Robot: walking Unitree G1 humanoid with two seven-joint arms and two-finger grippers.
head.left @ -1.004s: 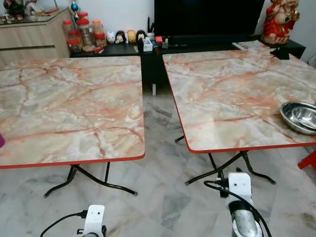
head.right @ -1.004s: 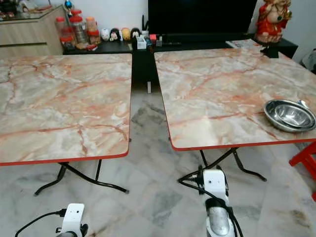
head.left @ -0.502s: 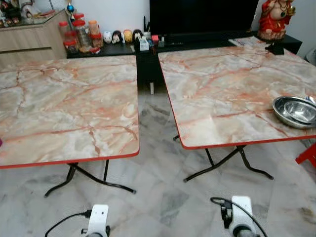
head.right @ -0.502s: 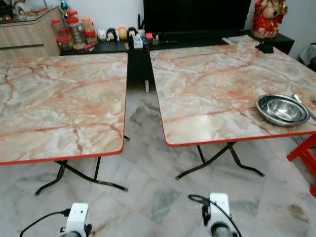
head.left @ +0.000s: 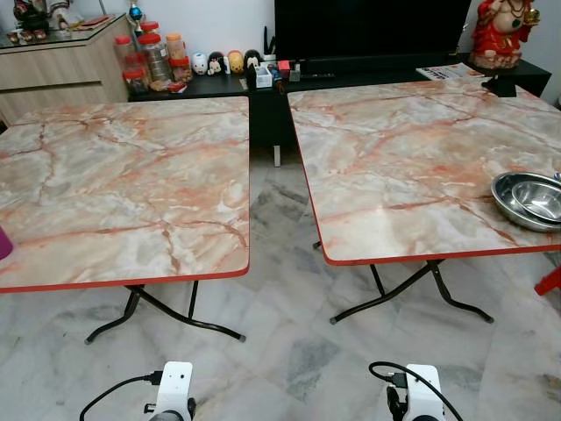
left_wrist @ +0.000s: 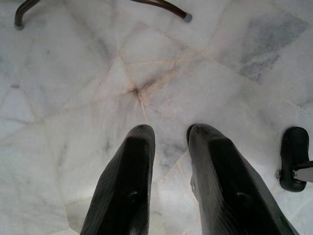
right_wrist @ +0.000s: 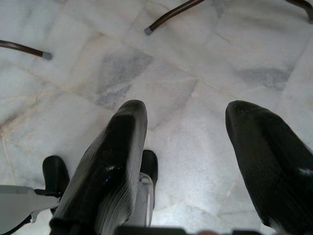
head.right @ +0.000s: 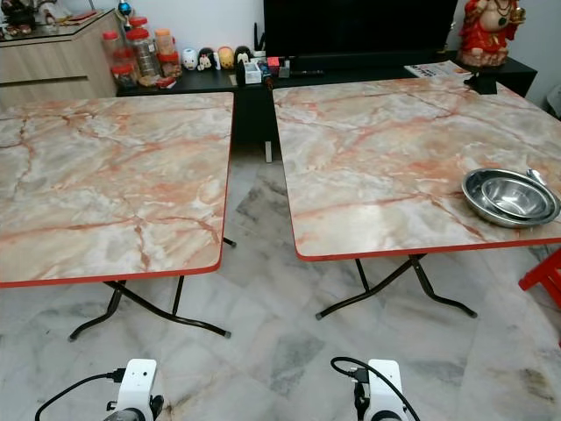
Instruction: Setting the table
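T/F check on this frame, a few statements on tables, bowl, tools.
1. The steel bowl sits on the right-hand table. True.
2. The bowl is in the table's middle. False: it is near the front right edge.
3. The right tool is open, holding nothing. True.
4. The left tool grips a cup. False: it hangs empty over the marble floor, fingers slightly apart.
5. The tables touch. False: a gap of floor separates the left-hand table from the other.
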